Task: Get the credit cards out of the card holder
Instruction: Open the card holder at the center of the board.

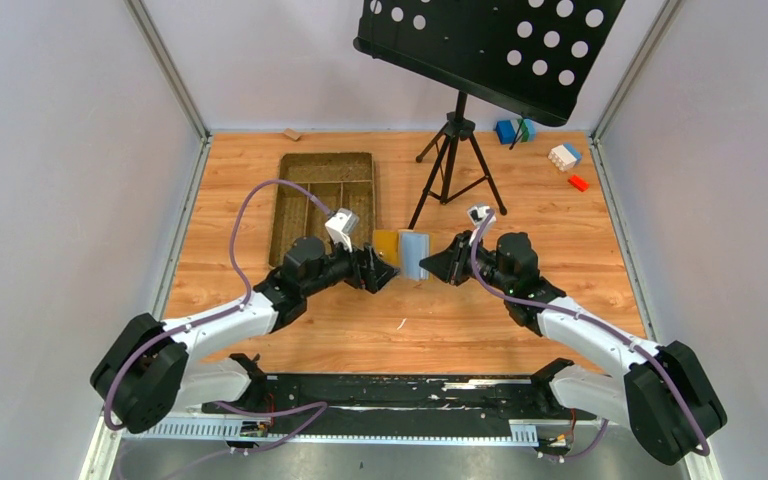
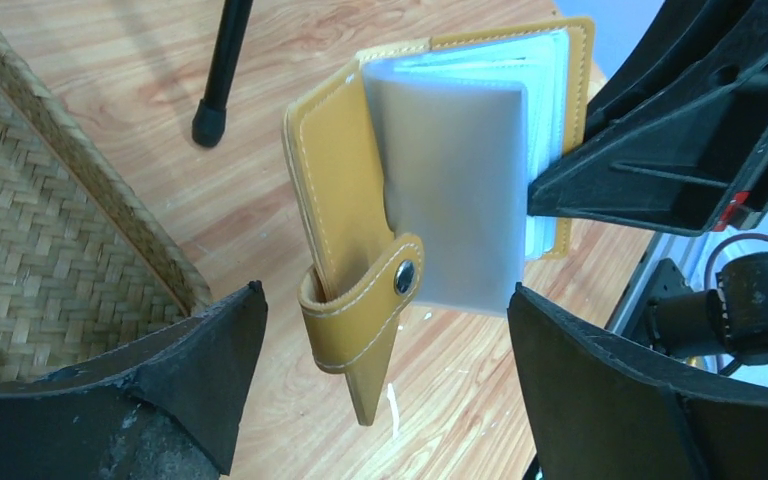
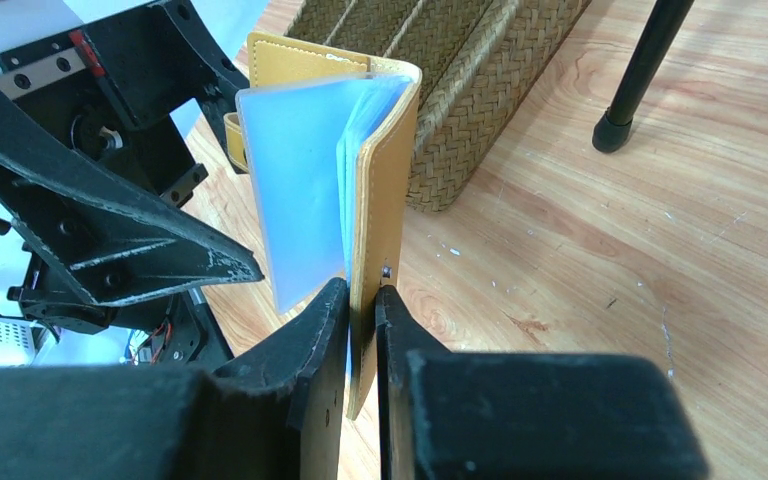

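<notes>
The card holder (image 2: 335, 190) hangs open in the air above the bench (image 3: 660, 250), between your two arms and just to the right of the woven tray's front part. Your right end effector (image 3: 360, 300) is pinched narrow on the lower edge of one mustard cover, beside the snap stud, and carries the whole thing. Your left end effector (image 2: 385, 300) stands wide, one finger on each side of the holder and touching neither.

A fan of frosted plastic sleeves (image 2: 450, 190) stands out from the spine, and the closing strap (image 2: 405, 278) dangles loose from the other cover. You cannot make out any credit cards through the sleeves from these views, so which pockets are filled is unclear.

Expect the holder to be light and floppy: the covers flex, and the sleeves are thin, slick and likely to bend away from a finger instead of resisting it. The cards should be stiff and smooth, so they will probably slide once a sleeve mouth is opened.

Take hold at a card's exposed edge near a sleeve opening, not on the sleeve itself. Pull along the pocket's length, against the right arm's hold on the cover.
</notes>
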You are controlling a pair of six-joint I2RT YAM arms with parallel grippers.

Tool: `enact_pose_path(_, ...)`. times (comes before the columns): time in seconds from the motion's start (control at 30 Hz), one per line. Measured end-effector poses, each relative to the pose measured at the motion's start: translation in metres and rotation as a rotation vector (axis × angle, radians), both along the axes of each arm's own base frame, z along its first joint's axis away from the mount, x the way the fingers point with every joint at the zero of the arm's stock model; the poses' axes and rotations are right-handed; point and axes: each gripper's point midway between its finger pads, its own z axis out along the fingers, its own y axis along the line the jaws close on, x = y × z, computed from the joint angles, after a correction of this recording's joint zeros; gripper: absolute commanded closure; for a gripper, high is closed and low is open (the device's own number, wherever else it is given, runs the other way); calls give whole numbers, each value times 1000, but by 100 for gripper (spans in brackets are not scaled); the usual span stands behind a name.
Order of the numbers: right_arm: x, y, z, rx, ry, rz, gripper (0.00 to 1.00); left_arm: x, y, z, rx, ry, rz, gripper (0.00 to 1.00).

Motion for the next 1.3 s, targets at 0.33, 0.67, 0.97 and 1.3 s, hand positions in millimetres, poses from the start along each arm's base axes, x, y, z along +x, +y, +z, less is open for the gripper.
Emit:
enact_pose_path(0.33,2,-4,-5,-20,19,-26,100,14,23,13,7,-32,163,0)
enact_pose_path(0.67,18,-15,-7,-47,64,-148,100,31,36,2,93,43,274,0)
enact_pose_path(0.97,46,-9,22,-57,93,-216,100,38,40,14,66,-11,310,0)
enact_pose_path(1.3,34,-18,-2,-102,146,-226,100,23,23,4,58,0,201,0)
